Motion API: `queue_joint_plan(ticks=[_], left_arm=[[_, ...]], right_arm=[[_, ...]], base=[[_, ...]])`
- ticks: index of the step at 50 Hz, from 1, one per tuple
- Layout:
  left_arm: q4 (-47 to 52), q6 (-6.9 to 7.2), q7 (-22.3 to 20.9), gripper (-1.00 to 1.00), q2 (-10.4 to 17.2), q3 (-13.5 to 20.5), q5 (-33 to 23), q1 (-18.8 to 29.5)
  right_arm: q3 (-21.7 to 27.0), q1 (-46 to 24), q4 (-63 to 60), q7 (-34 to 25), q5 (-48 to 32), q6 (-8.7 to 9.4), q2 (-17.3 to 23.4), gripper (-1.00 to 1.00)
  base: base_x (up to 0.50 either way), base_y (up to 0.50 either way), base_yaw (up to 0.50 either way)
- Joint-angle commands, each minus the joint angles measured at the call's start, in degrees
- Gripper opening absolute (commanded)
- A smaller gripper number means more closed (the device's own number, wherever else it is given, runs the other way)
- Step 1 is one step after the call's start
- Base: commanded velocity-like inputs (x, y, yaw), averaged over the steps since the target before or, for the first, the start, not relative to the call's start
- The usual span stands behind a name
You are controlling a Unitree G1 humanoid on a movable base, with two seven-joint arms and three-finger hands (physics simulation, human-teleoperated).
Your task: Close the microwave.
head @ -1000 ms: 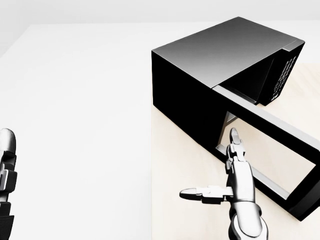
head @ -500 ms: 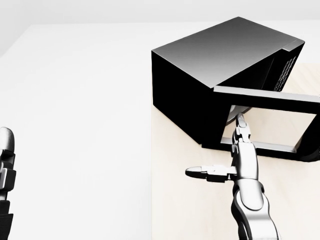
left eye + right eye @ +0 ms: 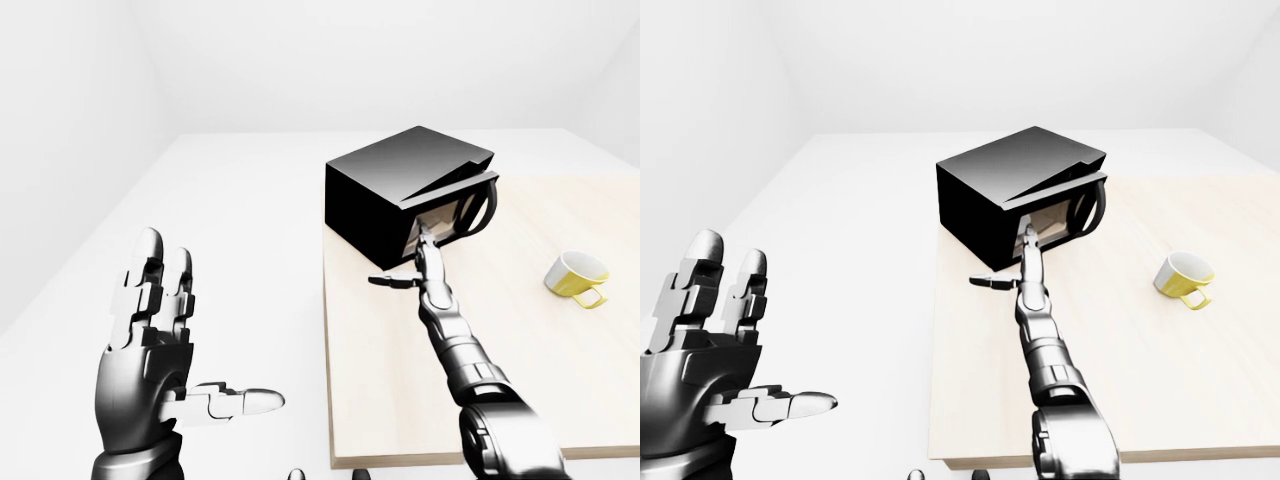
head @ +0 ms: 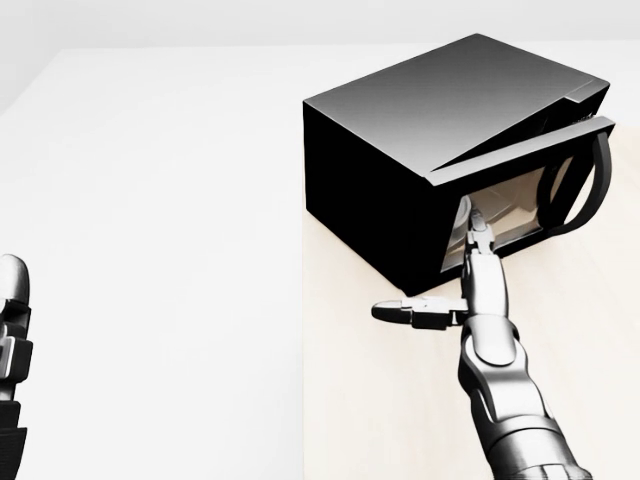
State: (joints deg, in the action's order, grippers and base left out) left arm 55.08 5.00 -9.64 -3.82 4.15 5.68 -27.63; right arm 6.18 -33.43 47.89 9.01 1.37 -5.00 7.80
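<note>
The black microwave [image 4: 420, 150] sits at the far left corner of the pale wooden table [image 3: 520, 400], turned at an angle, and its door [image 4: 530, 165] stands only slightly ajar, a narrow wedge of lit interior showing behind the glass. The right hand [image 4: 455, 290] is stretched out along the tabletop with its fingers [image 4: 478, 228] straight and close together, the tips up against the lower edge of the door near the hinge side and the thumb [image 4: 400, 313] pointing off to the view's left; it grips nothing. The head view shows this contact closely, along with the curved handle [image 4: 590, 195] at the door's free end, but it cuts the left hand down to a sliver at its bottom left edge. The two eye views give that left hand [image 3: 155, 350] whole (raised well clear of the table, palm open, fingers upright and thumb out, empty). They also take in a yellow cup [image 3: 575, 277] standing upright toward the table's right, well apart from the microwave, which the head view misses altogether.
</note>
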Motion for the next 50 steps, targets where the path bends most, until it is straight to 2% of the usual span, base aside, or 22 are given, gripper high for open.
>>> queue_joint_plan(ticks=[1, 19, 31, 45, 50], left_arm=[[-0.1, 0.0, 0.1, 1.0, 0.1, -0.2, -0.1, -0.1], [-0.5, 0.0, 0.6, 1.0, 0.4, -0.8, -0.4, 0.0], [-0.8, 0.0, 0.7, 1.0, 0.5, -0.8, -0.4, 0.2], [-0.9, 0.0, 1.1, 1.0, 0.9, -1.4, -0.7, 0.1], [-0.9, 0.0, 1.2, 1.0, 0.9, -1.4, -0.8, 0.1]], right_arm=[[0.2, -6.0, 10.3, 0.5, 0.3, 0.0, 0.8, 1.0], [-0.2, -14.4, 21.5, 1.6, -1.4, 0.0, -0.5, 1.0], [0.0, -16.4, 23.2, 1.7, -2.7, 0.0, -1.6, 1.0], [-0.4, -14.7, 19.2, 2.2, -3.0, 0.0, -0.5, 1.0], [-1.8, -7.8, 3.6, 2.7, -4.1, 0.0, -0.3, 1.0]], base=[[0.0, 0.0, 0.0], [0.0, 0.0, 0.0], [0.01, 0.0, 0.0], [0.01, 0.0, 0.0], [0.0, 0.0, 0.0]])
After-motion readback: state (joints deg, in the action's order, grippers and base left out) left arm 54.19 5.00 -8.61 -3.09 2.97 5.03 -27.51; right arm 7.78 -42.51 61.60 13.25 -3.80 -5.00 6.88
